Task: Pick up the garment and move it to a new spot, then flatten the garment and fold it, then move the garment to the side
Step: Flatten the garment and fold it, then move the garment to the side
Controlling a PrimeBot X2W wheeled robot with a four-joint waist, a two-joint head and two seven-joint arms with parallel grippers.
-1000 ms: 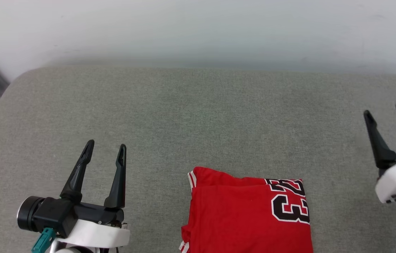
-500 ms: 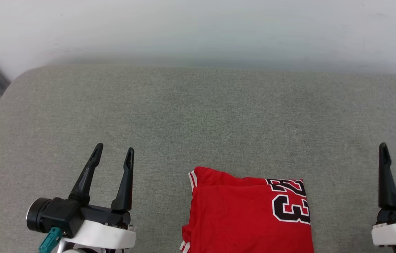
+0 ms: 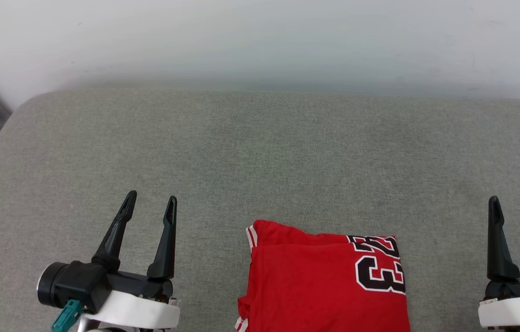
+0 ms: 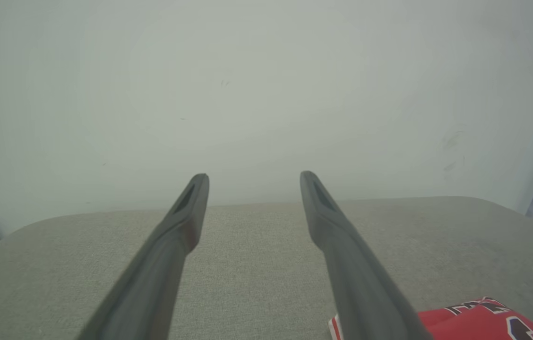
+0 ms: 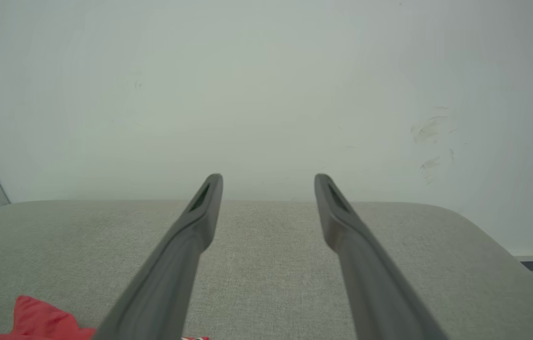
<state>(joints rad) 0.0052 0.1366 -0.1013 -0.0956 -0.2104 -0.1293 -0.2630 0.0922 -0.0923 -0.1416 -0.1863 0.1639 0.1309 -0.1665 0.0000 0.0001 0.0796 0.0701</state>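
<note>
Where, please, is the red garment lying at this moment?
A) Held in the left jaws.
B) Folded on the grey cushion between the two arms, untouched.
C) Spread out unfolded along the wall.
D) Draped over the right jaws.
B: the garment lies folded on the grey cushion, with the left gripper and the right gripper on either side of it, jaws open and empty.

A grey fabric cushion (image 3: 260,152) with rounded corners meets a plain white wall (image 3: 260,37) — evenly lit.
</note>
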